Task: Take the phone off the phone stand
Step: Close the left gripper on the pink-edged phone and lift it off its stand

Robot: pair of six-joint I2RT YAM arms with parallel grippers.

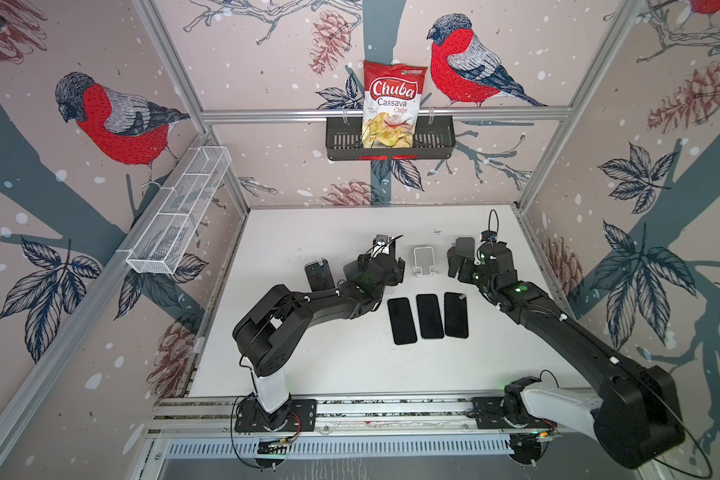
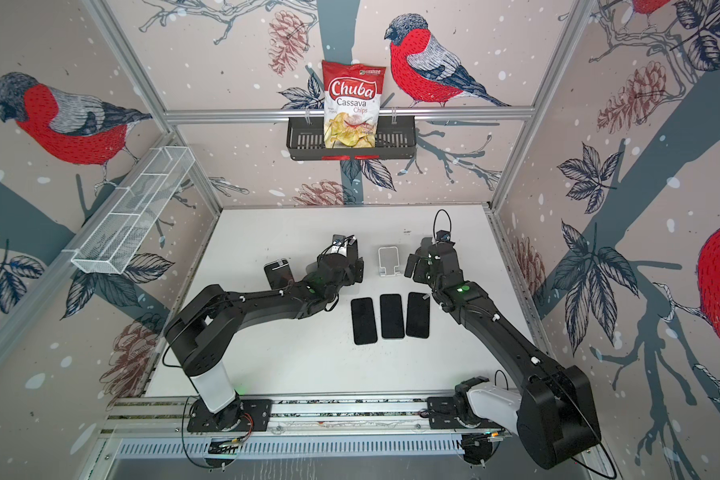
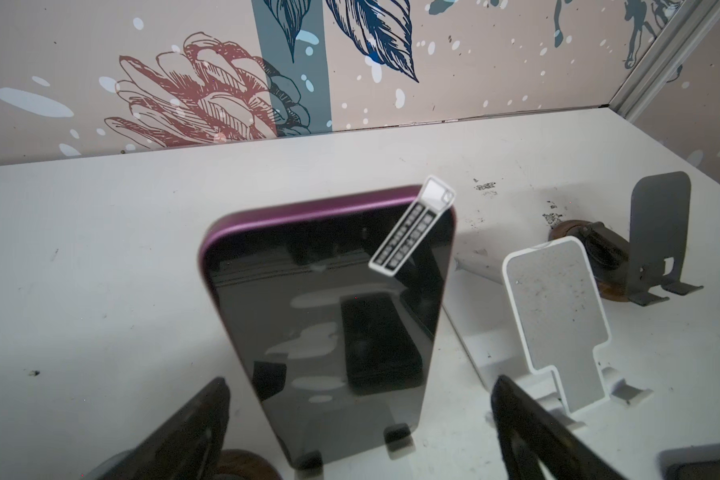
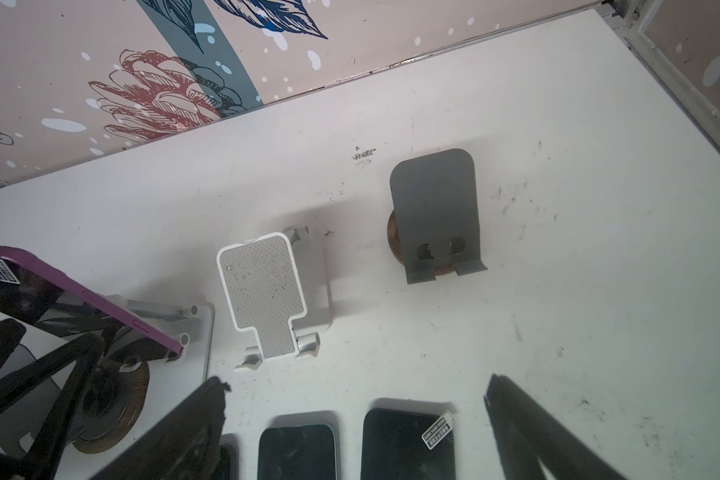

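White tabletop (image 3: 100, 249), phone (image 3: 329, 311) on stand (image 3: 399, 442) just before left gripper (image 3: 360, 381)

In both top views we look steeply down from high at the front onto the whole table (image 1: 350, 365) (image 2: 308, 365). Our wrist cameras ride close behind the left tool (image 3: 358, 415) and right tool (image 4: 356, 384), facing forward and down; both catch the white stand (image 3: 558, 316) (image 4: 262, 295) ahead of the tools.

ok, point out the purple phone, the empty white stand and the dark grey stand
purple phone (image 3: 333, 332): left wrist view, middle of its dark screen.
empty white stand (image 3: 553, 316): left wrist view, its grey back pad.
dark grey stand (image 4: 435, 199): right wrist view, its upright back plate.
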